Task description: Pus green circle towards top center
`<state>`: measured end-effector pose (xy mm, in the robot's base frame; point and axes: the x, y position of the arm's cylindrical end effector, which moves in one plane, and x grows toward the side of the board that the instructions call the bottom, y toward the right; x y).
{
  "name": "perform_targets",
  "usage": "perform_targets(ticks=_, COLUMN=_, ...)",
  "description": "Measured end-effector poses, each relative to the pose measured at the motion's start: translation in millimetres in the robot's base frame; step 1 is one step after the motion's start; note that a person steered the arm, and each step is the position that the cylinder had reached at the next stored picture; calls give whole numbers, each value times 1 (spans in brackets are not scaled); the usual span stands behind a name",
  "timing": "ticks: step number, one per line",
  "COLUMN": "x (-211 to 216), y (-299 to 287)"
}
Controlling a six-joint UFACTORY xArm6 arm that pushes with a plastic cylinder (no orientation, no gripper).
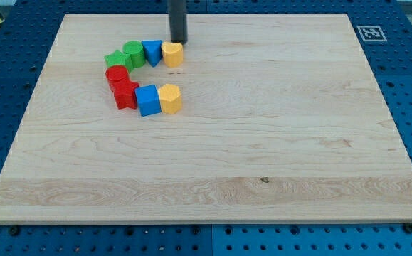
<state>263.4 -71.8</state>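
Observation:
The green circle (134, 53) sits in the upper row of a C-shaped cluster in the board's upper left. A second green block (114, 59) touches it on the view's left. A blue triangle-like block (151, 51) touches it on the right, followed by a yellow block (172, 53). My tip (180, 41) is just above and right of that yellow block, close to it or touching it. It is about two blocks to the right of the green circle.
The cluster's lower arm holds a red round block (117, 74), a red star-like block (125, 94), a blue cube (147, 99) and a yellow block (170, 98). The wooden board (262, 142) lies on a blue perforated table. A marker tag (369, 33) sits at the board's top right corner.

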Motion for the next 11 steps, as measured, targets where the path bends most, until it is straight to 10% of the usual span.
perform_targets(ticks=2, x=51, y=-110)
perform_targets(ticks=7, x=98, y=-143)
perform_targets(ticks=11, x=60, y=-68)
